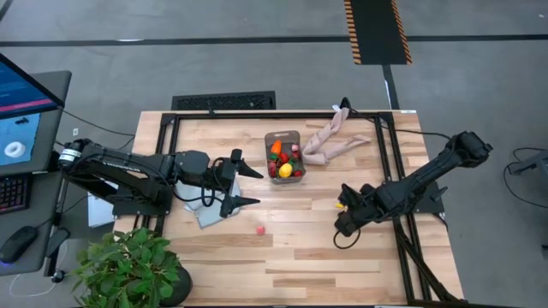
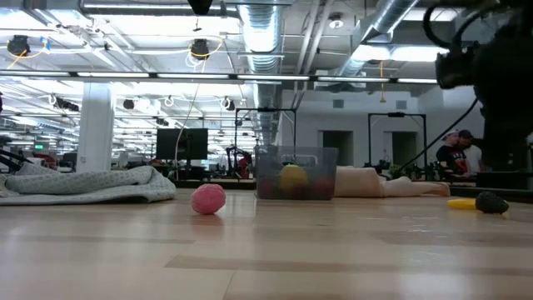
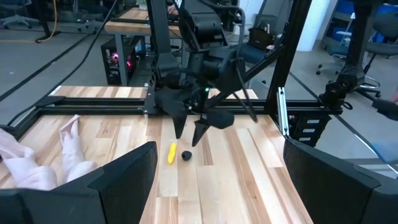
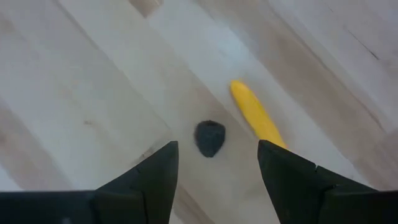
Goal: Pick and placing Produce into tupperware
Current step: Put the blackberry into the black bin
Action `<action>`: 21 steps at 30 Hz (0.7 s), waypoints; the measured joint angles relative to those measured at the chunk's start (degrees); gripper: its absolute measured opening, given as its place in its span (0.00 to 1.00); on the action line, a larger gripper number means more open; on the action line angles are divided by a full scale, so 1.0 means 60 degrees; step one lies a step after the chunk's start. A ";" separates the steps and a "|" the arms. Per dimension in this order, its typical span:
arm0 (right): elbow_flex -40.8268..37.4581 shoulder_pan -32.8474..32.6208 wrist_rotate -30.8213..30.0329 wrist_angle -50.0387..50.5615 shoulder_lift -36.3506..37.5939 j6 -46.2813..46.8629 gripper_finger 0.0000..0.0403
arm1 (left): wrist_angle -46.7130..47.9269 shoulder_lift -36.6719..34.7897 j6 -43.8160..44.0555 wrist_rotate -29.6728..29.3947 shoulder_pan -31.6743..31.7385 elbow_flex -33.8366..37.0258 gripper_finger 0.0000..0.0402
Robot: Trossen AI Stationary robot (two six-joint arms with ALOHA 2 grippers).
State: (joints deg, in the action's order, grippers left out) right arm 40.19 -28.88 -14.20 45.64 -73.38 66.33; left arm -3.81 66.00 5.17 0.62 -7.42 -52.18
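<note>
The clear tupperware [image 1: 285, 155] stands mid-table, holding red, yellow, orange and green toy produce; the low view shows it too [image 2: 296, 173]. A pink berry [image 1: 260, 229] lies loose on the wood nearer the front edge. A small yellow banana [image 4: 258, 115] and a dark berry [image 4: 210, 137] lie side by side on the right. My right gripper [image 4: 217, 163] hangs open just above them, fingers pointing down, the dark berry showing between its fingertips. My left gripper [image 1: 254, 186] waits open, left of the tub, above the cloth's edge.
A folded grey-blue cloth [image 1: 210, 210] lies under the left arm. A beige limb-shaped object [image 1: 334, 140] rests right of the tub near the far edge. A potted plant [image 1: 128, 269] stands at the near left corner. Black frame rails [image 1: 398, 171] border the table.
</note>
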 joint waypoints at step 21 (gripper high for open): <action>-0.0854 -0.0024 0.0140 -0.1555 -0.1193 0.0149 0.61 | 0.0031 -0.0002 0.0025 0.0000 -0.0011 0.0000 0.84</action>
State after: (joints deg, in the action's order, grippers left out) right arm 35.07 -29.03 -13.36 36.31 -80.54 67.22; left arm -3.63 65.99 5.32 0.62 -7.49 -52.18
